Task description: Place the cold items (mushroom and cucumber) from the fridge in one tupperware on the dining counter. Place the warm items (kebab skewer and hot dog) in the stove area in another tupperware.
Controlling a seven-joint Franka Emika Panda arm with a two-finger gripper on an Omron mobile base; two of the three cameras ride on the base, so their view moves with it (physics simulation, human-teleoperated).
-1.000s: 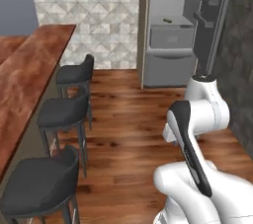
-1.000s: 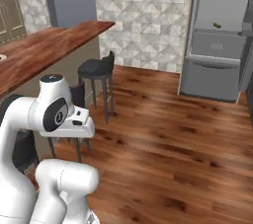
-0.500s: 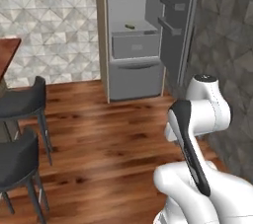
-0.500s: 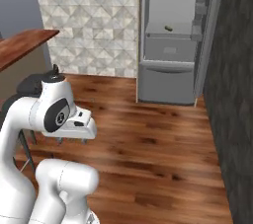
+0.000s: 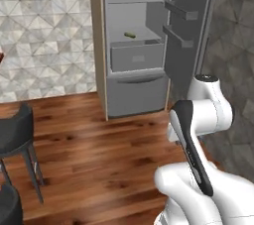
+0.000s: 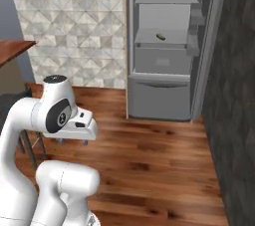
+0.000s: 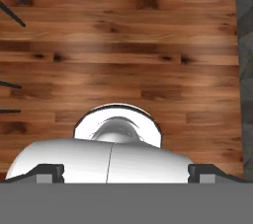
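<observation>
Cucumber (image 5: 130, 34) on fridge (image 5: 134, 95) shelf — stool (image 5: 15, 130) left

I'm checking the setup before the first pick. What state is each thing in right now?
fridge: door swung open, shelves exposed.
fridge drawer: pushed in, closed.
cucumber: lying on the shelf above the drawer, untouched.
gripper: fingers spread wide, holding nothing, pointed down at the wood floor.
stool: standing upright on the floor.
</observation>
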